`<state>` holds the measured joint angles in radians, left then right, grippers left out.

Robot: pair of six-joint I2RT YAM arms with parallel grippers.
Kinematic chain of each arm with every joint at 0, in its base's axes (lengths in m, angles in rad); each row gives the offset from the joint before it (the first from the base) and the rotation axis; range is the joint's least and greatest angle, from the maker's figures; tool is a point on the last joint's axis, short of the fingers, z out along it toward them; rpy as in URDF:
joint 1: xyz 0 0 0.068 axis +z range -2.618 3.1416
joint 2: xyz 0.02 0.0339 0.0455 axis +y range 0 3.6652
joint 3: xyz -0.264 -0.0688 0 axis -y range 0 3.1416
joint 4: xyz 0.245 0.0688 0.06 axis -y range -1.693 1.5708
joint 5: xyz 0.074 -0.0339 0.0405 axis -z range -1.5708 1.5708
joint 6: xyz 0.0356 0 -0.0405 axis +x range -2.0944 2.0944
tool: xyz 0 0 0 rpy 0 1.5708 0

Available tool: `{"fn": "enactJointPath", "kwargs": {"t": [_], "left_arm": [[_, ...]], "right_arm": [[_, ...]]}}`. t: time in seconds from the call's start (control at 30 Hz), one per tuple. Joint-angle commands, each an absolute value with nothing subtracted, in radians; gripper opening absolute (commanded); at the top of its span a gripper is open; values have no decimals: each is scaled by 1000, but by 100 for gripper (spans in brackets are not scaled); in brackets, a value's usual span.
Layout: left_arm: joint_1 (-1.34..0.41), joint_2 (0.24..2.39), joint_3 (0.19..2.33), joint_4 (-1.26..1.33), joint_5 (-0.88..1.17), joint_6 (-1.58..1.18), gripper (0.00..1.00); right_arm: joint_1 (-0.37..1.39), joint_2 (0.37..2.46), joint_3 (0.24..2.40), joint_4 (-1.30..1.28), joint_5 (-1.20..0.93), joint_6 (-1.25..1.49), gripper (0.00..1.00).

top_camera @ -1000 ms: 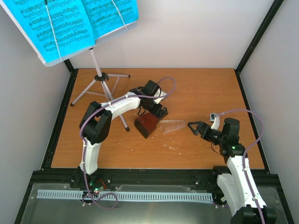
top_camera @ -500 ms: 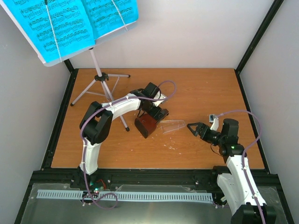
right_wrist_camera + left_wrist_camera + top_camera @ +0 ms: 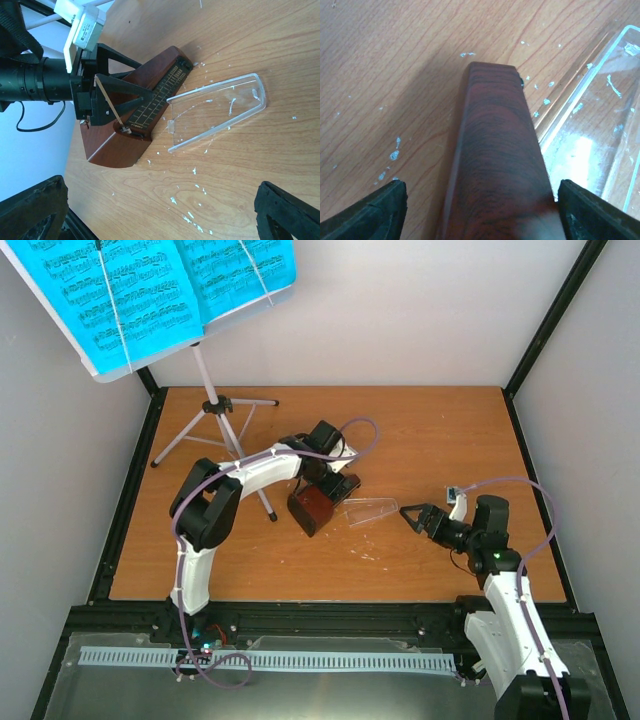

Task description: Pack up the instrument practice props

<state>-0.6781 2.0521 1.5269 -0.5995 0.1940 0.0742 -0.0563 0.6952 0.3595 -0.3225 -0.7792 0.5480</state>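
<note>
The brown metronome (image 3: 312,508) lies tipped on the table, its narrow end on the wood, seen close in the left wrist view (image 3: 495,150) and with its scale face showing in the right wrist view (image 3: 135,115). Its clear cover (image 3: 370,510) lies loose beside it (image 3: 600,125) (image 3: 215,110). My left gripper (image 3: 335,485) straddles the metronome (image 3: 480,200): the right finger touches it, the left stands a gap away. My right gripper (image 3: 408,513) is open and empty (image 3: 160,200), pointing at the cover. The cyan sheet music (image 3: 150,290) sits on the silvery stand (image 3: 215,405) at the back left.
The stand's tripod legs (image 3: 180,445) spread over the table's back left, one leg reaching near the metronome. White flecks (image 3: 200,192) dot the wood. Black frame rails (image 3: 125,500) and white walls border the table.
My right gripper has crept slightly down. My left gripper has shifted a little over the metronome.
</note>
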Motion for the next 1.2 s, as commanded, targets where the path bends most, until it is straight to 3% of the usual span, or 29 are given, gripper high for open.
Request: {"fn": "enactJointPath", "kwargs": {"t": [0.0,0.33,0.53,0.87,1.17], "left_arm": [[-689,2006,1496,-605,192,103,78],[-689,1847,1357,-518,230,84,52],[-689,1685,1188,-390,270,19,43],[-688,1458,924,-107,429,-13,42],[-690,1406,855,-22,520,-23,42]], "right_arm": [[-56,705,347,-298,-794,560,100],[-55,754,367,-267,-803,576,100],[-21,773,375,-183,-806,652,100],[273,908,496,-65,-677,711,99],[526,1145,647,10,-530,686,92]]}}
